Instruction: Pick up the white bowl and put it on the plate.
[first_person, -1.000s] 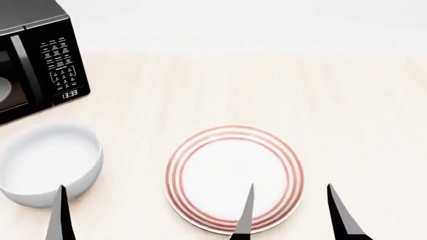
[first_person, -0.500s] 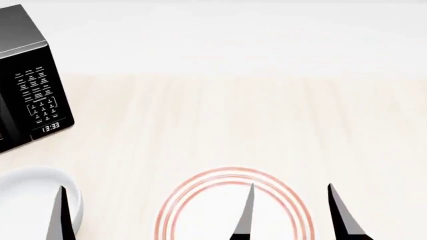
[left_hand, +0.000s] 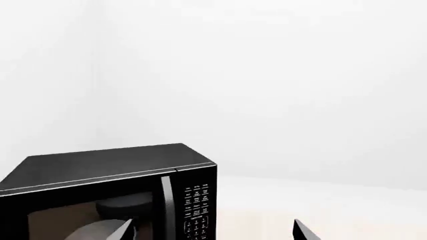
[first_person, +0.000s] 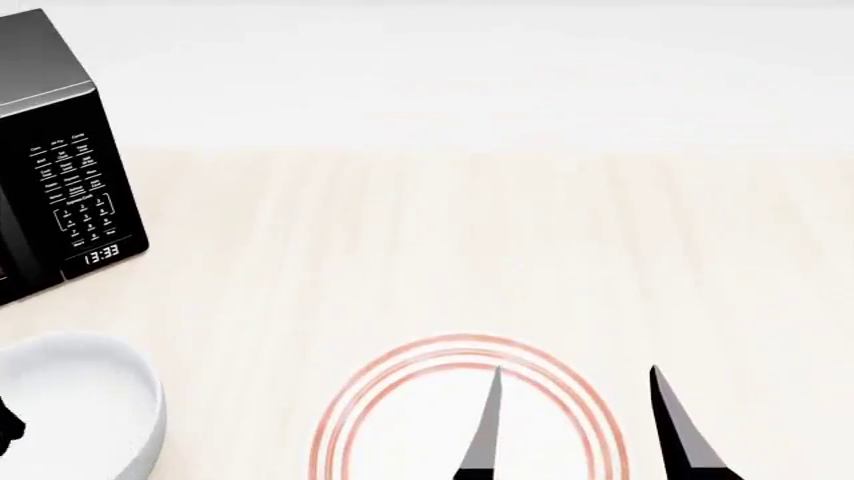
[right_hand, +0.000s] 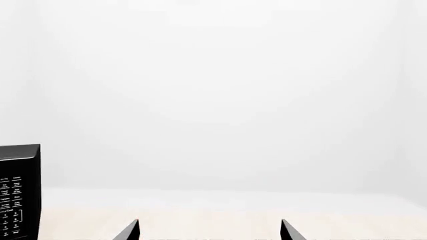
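Bare tabletop (first_person: 441, 230) lies open between the white bowl (first_person: 80, 400) and plate (first_person: 400, 420); the microwave (first_person: 54, 160) stands behind the bowl.

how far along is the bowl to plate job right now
Early: nothing looks done. The white bowl sits on the counter left of the plate, apart from it and ungripped. The plate shows nothing on the part in view. The right gripper hovers open over the plate; the left gripper is open, facing the microwave. Grasping, lifting and placing all remain.
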